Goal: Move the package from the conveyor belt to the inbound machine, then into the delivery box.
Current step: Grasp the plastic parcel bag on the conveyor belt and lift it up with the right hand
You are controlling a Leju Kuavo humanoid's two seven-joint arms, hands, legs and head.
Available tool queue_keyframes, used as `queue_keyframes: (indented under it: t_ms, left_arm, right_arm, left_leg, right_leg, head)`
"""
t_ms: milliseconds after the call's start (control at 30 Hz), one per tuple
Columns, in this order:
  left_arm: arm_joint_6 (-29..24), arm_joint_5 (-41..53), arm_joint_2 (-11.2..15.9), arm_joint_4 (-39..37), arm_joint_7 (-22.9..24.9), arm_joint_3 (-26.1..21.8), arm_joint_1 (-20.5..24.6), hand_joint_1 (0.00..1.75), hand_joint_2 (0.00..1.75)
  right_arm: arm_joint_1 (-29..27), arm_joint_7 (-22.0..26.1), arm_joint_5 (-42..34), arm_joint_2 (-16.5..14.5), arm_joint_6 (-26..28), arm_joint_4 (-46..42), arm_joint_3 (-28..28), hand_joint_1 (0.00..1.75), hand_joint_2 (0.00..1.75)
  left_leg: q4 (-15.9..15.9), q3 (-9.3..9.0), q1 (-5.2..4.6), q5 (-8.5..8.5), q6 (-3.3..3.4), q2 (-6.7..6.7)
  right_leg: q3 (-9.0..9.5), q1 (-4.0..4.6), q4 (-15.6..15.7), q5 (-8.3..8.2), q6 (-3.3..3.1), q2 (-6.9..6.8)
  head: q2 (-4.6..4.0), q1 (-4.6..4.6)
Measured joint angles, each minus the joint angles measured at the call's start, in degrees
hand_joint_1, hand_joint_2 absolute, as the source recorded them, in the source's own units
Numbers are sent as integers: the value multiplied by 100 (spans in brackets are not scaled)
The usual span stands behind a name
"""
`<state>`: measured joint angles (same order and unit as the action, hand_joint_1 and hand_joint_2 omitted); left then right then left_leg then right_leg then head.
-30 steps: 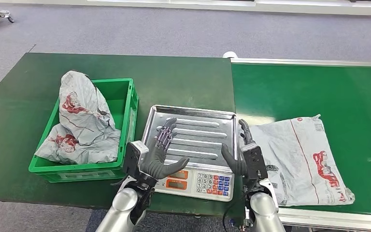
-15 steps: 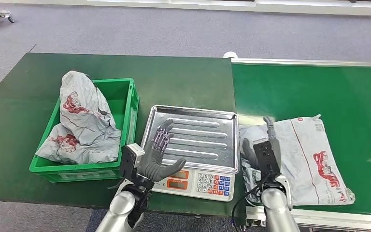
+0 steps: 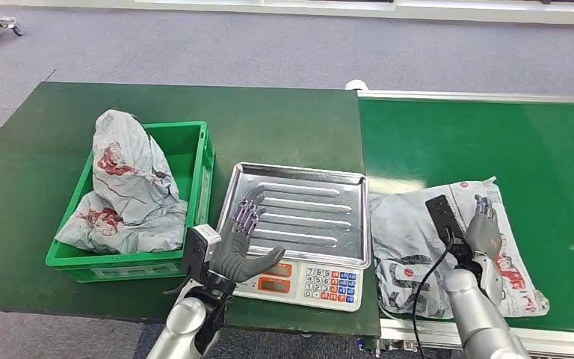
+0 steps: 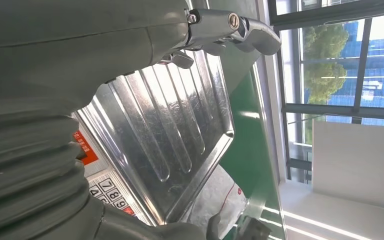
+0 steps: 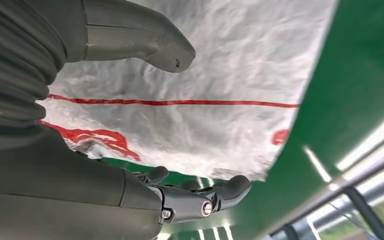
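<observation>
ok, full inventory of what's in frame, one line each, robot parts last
package on belt: one, grey with red print, lying flat on the conveyor, near edge
conveyor belt: one, green, right of the table
scale: one, steel tray with keypad, at the table's front edge
crate: one, green, on the table left of the scale
packages in crate: at least two, grey with red print
table: one, dark green
floor: grey
left hand: open, over the scale
right hand: open, over the package on belt
</observation>
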<state>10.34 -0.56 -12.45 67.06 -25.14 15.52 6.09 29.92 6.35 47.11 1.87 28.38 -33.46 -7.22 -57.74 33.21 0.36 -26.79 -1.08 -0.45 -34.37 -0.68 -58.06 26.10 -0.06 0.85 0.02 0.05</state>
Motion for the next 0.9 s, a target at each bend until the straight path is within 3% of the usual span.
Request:
queue_keyframes:
  t_ms: [400,500,633,900]
  left_arm:
    - [84,-47,13,94,85,0,1,0,175]
    - [122,-56,13,96,107,0,8,0,175]
    - [133,-62,12,114,117,0,34,0,175]
    - [131,-96,15,184,133,0,67,0,175]
  right_arm:
    - [449,-828,443,240,-516,985,-37,0,175]
    - [504,-1133,537,251,-986,1119,-37,0,175]
    - [513,-1434,643,199,-1605,1313,-37,0,175]
    - [506,-1513,768,-3,-1799,1520,-37,0,175]
  left_leg:
    - [0,2,0,0,0,0]
    - [0,1,0,0,0,0]
    - [0,-1,1,0,0,-1]
    - [0,-32,3,-6,5,3]
  right_leg:
    - [-1,-1,0,0,0,-1]
    - [-1,0,0,0,0,0]
    - [1,3,0,0,0,0]
    - [33,6,3,5,3,2]
  head:
    - [0,0]
    - [0,1]
    - [0,0]
    - [0,-1]
